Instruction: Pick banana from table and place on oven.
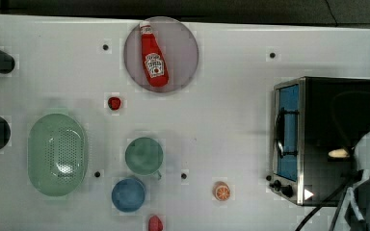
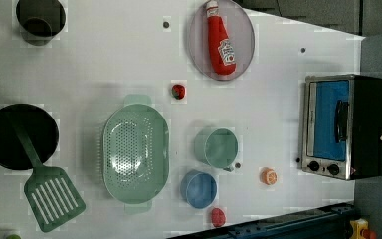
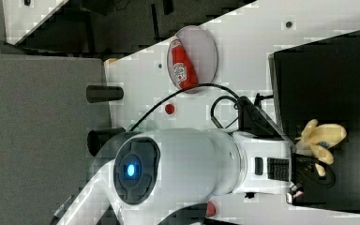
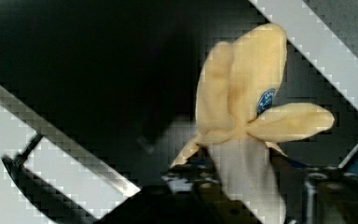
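The hand [image 4: 242,196] is sitting with its jaws around the peeled banana's [image 4: 247,116] pale stem; whether it is gripping or releasing, I cannot tell. The banana is lying over the oven's [image 3: 328,70] black top, near its edge; released carelessly, it risks rolling onto the tabletop [image 1: 231,110].

Dark floor [image 1: 173,7] running along the top edge of the top view. Big grey panel [image 3: 37,136] filling the left half of the right view, more dark floor in its upper middle. Even, flat lighting, hardly any shadows. Blue rail [image 2: 288,224] at the left view's bottom edge.
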